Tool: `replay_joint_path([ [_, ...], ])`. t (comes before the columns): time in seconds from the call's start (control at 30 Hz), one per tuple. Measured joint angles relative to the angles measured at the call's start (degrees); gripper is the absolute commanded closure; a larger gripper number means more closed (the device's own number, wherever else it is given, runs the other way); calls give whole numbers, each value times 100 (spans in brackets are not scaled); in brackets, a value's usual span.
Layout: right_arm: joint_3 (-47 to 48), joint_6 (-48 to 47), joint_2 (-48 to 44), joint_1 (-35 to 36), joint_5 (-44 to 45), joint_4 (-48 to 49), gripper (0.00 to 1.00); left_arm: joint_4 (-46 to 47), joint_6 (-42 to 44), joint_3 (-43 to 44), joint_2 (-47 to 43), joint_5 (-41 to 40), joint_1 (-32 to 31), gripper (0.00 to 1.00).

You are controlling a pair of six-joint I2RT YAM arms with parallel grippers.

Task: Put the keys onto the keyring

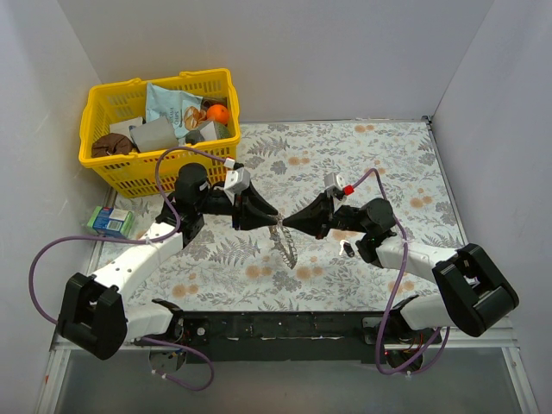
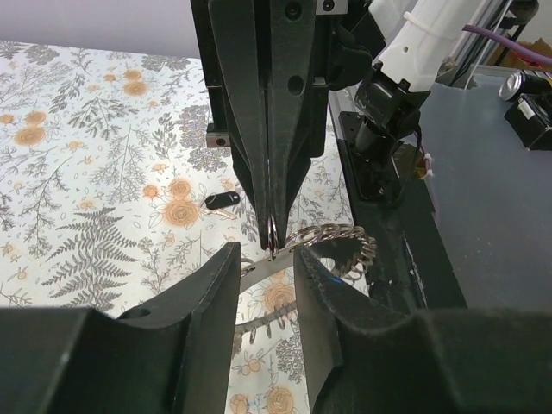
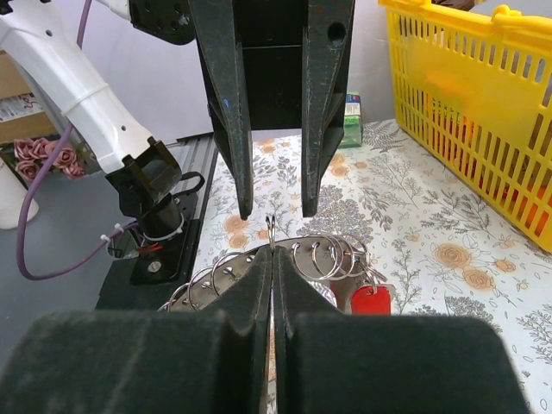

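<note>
The keyring [image 1: 285,246], a silver band fringed with small split rings, hangs between my two grippers above the floral cloth. My right gripper [image 3: 272,252] is shut on one small split ring [image 3: 271,228] at the keyring's top edge [image 3: 321,256]. A red key [image 3: 373,303] hangs on the keyring just right of it. My left gripper [image 2: 267,260] is open, its fingers [image 2: 226,274] on either side of that small ring, facing the right gripper [image 2: 271,241] tip to tip. A dark key [image 2: 222,200] lies loose on the cloth, also in the top view [image 1: 348,250].
A yellow basket [image 1: 159,129] of groceries stands at the back left, also in the right wrist view [image 3: 483,112]. A blue-green carton [image 1: 110,222] lies by the left wall. White walls enclose the cloth.
</note>
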Motion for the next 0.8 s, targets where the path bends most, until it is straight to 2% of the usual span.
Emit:
replay_joint_path([
  [0.27,0,-22,0,0,138,2,99,-15,0,4,4,-13,-90,69],
  [0.33,0,-33,0,0,162,2,99,-17,0,15,22,-33,-127,72],
  [0.43,0,-39,0,2,175,2,99,-24,-4,63,101,-52,-190,85],
  [0.5,0,-37,0,0,173,2,99,-24,2,92,160,-74,-221,99],
  [0.63,-9,-39,0,4,170,2,99,-79,26,157,249,-129,-227,100],
  [0.73,-9,-42,0,-2,186,2,87,-208,92,236,280,-177,-238,100],
  [0.77,-9,-42,0,-2,177,2,76,-275,133,269,280,-192,-245,100],
  [0.8,-9,-52,0,-2,166,9,71,-356,181,304,280,-212,-251,100],
])
